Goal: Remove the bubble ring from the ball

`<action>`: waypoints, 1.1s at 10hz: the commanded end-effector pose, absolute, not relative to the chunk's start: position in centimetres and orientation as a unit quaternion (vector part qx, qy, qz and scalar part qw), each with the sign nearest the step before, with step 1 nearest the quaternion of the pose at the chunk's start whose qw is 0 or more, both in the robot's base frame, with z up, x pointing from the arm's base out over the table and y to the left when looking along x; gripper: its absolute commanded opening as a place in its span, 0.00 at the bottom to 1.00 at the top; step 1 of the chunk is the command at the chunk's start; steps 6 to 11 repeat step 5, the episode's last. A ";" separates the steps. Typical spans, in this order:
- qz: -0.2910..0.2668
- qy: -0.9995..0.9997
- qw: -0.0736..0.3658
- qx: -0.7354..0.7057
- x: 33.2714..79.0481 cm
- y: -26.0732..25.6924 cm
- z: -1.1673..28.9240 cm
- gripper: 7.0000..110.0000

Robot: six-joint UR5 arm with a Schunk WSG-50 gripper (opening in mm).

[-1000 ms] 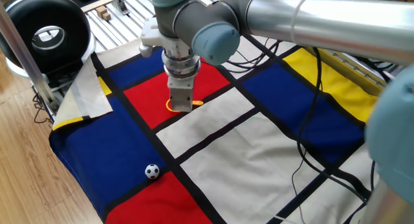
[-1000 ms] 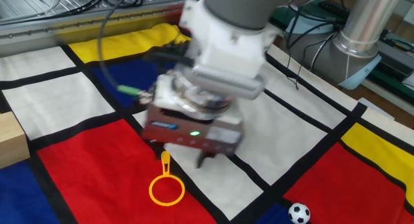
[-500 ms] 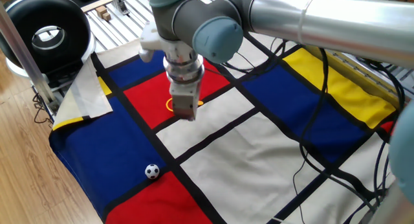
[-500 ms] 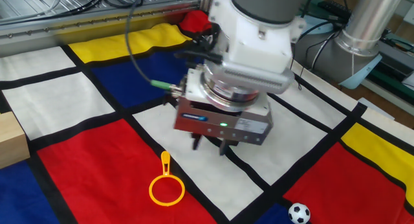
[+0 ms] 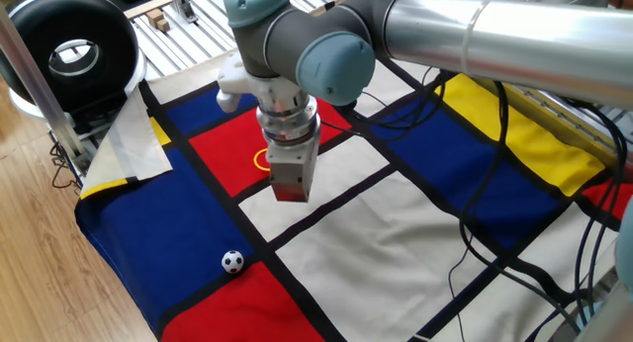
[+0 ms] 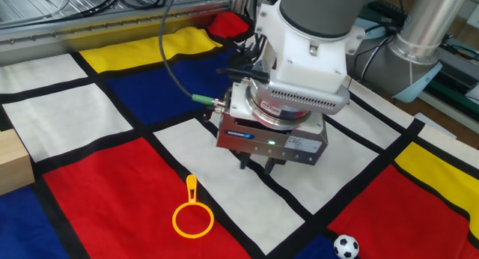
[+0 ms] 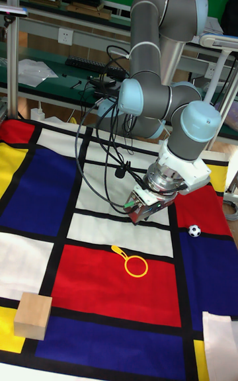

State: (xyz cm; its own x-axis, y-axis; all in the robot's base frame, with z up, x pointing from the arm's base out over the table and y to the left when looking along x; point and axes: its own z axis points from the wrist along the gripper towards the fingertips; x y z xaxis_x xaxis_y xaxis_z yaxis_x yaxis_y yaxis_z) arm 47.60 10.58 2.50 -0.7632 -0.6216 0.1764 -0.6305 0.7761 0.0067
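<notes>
The yellow-orange bubble ring (image 6: 193,218) lies flat on a red patch of the cloth, its short handle pointing toward the arm. It also shows as a hoop in the tall fixed view (image 7: 135,265) and peeks out behind the gripper body (image 5: 261,160) in another view. The small black-and-white ball (image 6: 345,246) (image 5: 232,262) (image 7: 194,230) rests well apart from it, near the cloth's edge, with nothing around it. My gripper (image 6: 257,166) (image 5: 290,192) (image 7: 136,213) hangs over the white patch beside the ring, open, holding nothing.
A tan wooden cube (image 7: 33,315) (image 6: 10,163) sits at a far corner of the cloth. Black cables (image 5: 473,233) trail across the white and blue patches. A black round device (image 5: 67,47) stands off the table's corner, and a red patch (image 6: 227,23) lies by the yellow patch.
The gripper has lifted and slid away from the ring, off the red patch and over the white one. Ring and ball have stayed where they were.
</notes>
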 end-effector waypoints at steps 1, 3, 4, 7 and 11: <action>0.017 -0.947 0.084 0.310 47.2 11.2 2.5 0.15; 0.023 -0.948 0.087 0.305 47.1 11.1 2.8 0.00; 0.025 -0.949 0.086 0.301 47.0 11.0 2.8 0.00; 0.027 -0.951 0.087 0.297 47.0 11.0 2.9 0.00; 0.027 -0.951 0.087 0.297 47.0 11.0 2.9 0.00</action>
